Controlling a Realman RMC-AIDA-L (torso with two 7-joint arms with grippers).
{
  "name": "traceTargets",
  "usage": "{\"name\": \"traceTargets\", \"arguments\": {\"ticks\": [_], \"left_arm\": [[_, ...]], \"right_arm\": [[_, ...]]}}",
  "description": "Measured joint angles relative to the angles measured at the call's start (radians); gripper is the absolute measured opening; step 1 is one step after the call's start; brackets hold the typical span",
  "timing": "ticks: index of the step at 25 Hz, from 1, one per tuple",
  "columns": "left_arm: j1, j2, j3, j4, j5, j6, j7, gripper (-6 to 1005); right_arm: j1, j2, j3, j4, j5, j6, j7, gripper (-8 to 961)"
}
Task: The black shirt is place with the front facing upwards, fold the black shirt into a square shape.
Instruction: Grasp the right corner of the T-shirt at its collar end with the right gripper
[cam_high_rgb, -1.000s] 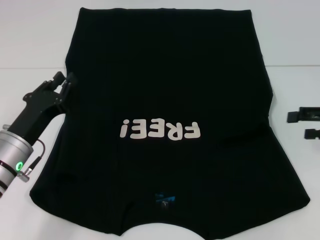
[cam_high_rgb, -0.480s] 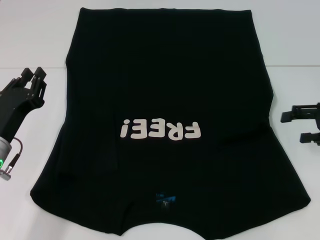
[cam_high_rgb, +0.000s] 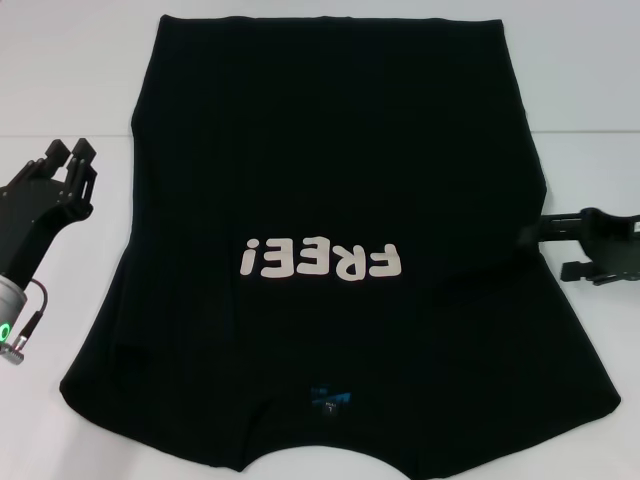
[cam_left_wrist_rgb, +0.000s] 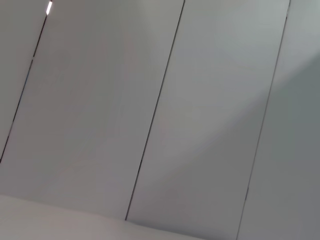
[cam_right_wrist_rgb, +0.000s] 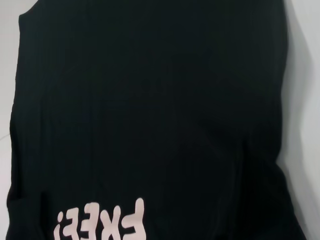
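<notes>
The black shirt (cam_high_rgb: 330, 170) lies flat on the white table (cam_high_rgb: 70, 420), front up. Its white "FREE!" print (cam_high_rgb: 320, 260) reads upside down, and the small blue neck label (cam_high_rgb: 330, 395) is near the front edge. The right wrist view is filled by the black shirt (cam_right_wrist_rgb: 150, 100) with the print (cam_right_wrist_rgb: 100, 222) at its edge. My left gripper (cam_high_rgb: 68, 152) stands open on bare table, clear of the shirt's left edge. On the other side my right gripper (cam_high_rgb: 545, 252) is open, its upper finger reaching the shirt's right edge at print height.
Bare white tabletop (cam_high_rgb: 590, 80) flanks the shirt on both sides. A faint line (cam_high_rgb: 60, 136) crosses the surface behind the grippers. The left wrist view shows only grey wall panels (cam_left_wrist_rgb: 160, 120) with dark seams.
My left gripper has drawn back from the shirt's left edge onto the table. My right gripper has come in from the right to the shirt's right edge.
</notes>
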Motion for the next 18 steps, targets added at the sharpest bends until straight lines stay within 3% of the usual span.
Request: {"name": "traceTargets", "arguments": {"ticks": [5, 12, 18], "left_arm": [[0.003, -0.001, -0.001, -0.002, 0.0, -0.013, 0.0, 305], [0.011, -0.003, -0.001, -0.003, 0.0, -0.014, 0.0, 305], [0.012, -0.003, -0.001, -0.016, 0.0, -0.014, 0.012, 305]], "right_arm": [[0.016, 0.038, -0.004, 0.013, 0.0, 0.068, -0.048, 944], [0.037, 0.058, -0.026, 0.023, 0.001, 0.145, -0.084, 944], [0.08, 0.091, -0.021, 0.069, 0.01, 0.261, -0.171, 943]]}}
